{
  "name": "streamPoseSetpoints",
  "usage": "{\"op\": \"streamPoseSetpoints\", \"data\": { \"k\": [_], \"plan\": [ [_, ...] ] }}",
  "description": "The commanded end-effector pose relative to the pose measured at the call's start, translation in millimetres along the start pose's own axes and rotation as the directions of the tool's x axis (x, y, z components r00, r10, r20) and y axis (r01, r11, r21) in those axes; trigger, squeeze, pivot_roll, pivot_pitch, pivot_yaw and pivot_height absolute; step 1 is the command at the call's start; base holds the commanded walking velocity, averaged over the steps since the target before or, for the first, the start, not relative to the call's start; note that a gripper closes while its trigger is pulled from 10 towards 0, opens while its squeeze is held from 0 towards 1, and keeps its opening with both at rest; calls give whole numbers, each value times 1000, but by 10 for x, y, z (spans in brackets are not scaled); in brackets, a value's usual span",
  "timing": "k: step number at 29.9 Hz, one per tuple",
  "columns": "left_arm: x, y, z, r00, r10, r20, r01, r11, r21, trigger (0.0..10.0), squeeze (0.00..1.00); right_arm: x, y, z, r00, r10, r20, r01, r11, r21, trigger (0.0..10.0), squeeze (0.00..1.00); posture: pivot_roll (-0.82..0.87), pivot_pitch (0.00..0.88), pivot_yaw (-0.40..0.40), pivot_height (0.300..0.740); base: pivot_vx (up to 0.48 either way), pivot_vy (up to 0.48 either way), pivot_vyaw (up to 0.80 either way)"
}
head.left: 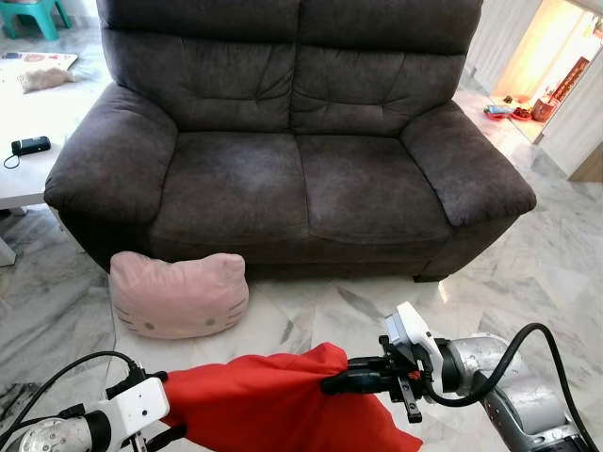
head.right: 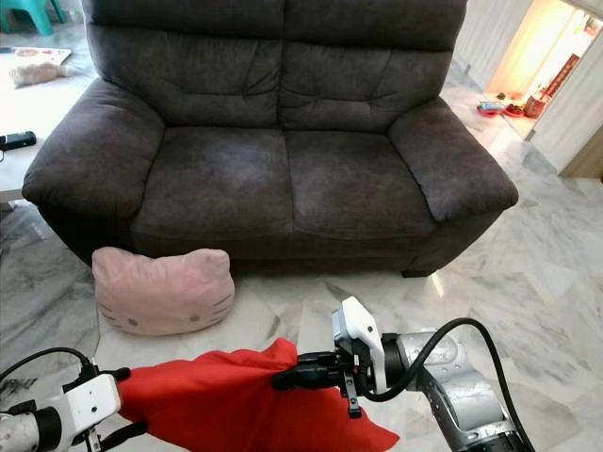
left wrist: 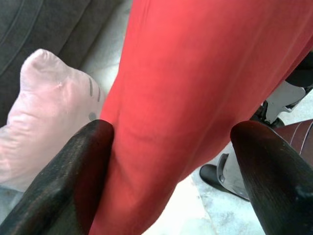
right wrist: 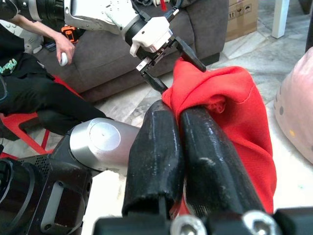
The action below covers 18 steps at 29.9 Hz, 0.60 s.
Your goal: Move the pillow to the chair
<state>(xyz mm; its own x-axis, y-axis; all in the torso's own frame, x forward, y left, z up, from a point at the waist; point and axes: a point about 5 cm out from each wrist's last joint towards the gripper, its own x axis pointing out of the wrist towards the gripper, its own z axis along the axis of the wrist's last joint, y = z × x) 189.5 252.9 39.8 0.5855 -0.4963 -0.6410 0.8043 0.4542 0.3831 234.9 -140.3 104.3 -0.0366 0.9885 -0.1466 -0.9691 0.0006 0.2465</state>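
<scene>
Both grippers hold a soft red fabric pillow (head.left: pixel 273 405) (left gripper (left wrist: pixel 171 147) straddling it, right gripper (head.left: pixel 341 381) pinching a corner) before a grey sofa (head.left: pixel 283 141).

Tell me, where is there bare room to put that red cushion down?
Both sofa seat cushions lie bare between the two armrests. The marble floor right of the sofa is open too. It is crowded lower left: the pink cat-face pillow sits against the sofa front, near the red pillow held by the left gripper and right gripper.
</scene>
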Motion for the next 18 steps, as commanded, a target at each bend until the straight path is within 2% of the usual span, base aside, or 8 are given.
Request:
{"op": "streamPoseSetpoints", "data": {
  "k": [1, 6, 18],
  "plan": [
    [13, -25, 0, 1000, -21, 0, 21, 1000, 13, 0, 0, -4, 41, 196, 997, 48, 65, -43, 995, -86, 10000, 0, 157, 82, -134, 740, 0, 0, 0],
    [18, -76, -16, 998, -55, 3, 55, 998, 9, 0, 0, -9, 34, 195, 997, 41, 64, -35, 996, -86, 10000, 0, 157, 82, -133, 740, 0, 0, 0],
    [42, -79, -1, 998, -65, 10, 65, 998, 17, 0, 0, -19, 25, 191, 998, 32, 62, -27, 996, -87, 10000, 0, 153, 80, -134, 740, 0, 0, 0]
  ]
}}
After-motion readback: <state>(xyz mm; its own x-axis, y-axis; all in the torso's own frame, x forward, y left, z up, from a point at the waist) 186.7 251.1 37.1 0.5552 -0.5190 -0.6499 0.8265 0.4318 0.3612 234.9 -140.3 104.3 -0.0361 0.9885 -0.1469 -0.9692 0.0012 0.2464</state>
